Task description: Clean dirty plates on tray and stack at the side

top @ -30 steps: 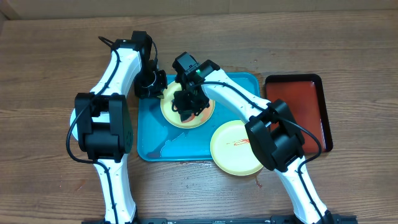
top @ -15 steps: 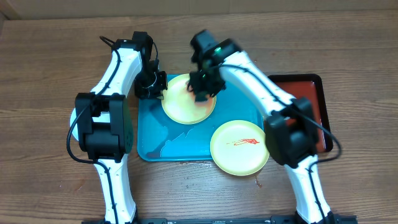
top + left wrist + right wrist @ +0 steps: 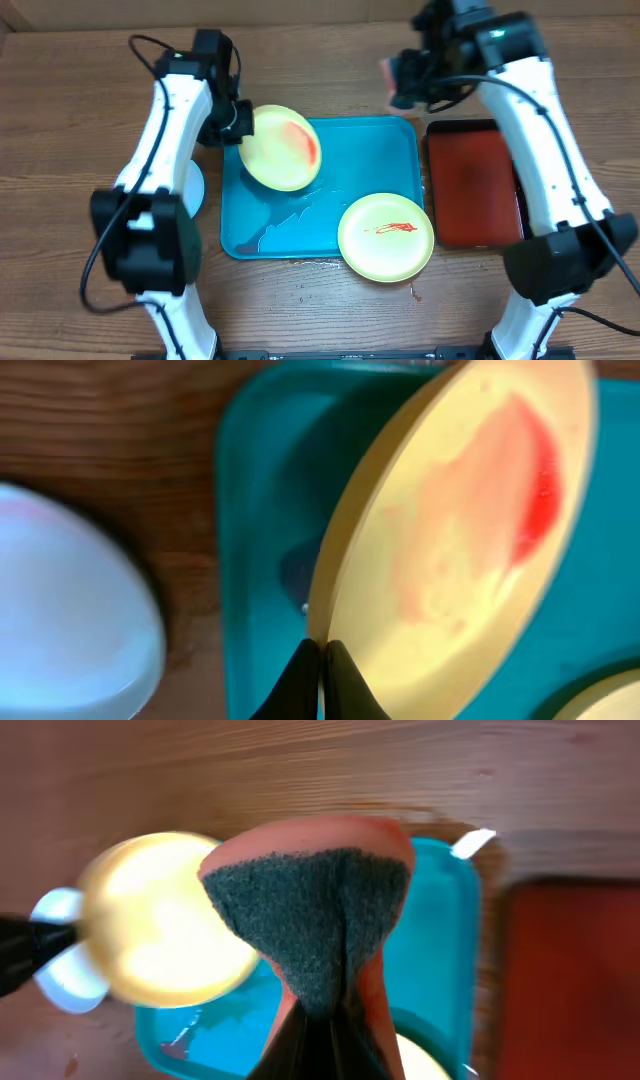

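My left gripper (image 3: 240, 122) is shut on the rim of a pale yellow-green plate (image 3: 280, 148) and holds it tilted above the left part of the turquoise tray (image 3: 370, 160). A red smear stays near the plate's right edge (image 3: 535, 490). A second yellow-green plate (image 3: 385, 238) with a red smear lies at the tray's front right corner. The white plate (image 3: 193, 185) lies on the table left of the tray, also in the left wrist view (image 3: 70, 610). My right gripper (image 3: 405, 80) is shut on a pink and grey sponge (image 3: 320, 900), raised above the tray's back right corner.
A dark red tray (image 3: 478, 185) with a black rim lies right of the turquoise tray. Water is pooled on the turquoise tray's front left part (image 3: 275, 232). A small crumb (image 3: 414, 295) lies on the table in front.
My right arm has lifted the sponge off the plate and swung up and right. My left arm has lifted and tilted the plate and shifted it slightly left.
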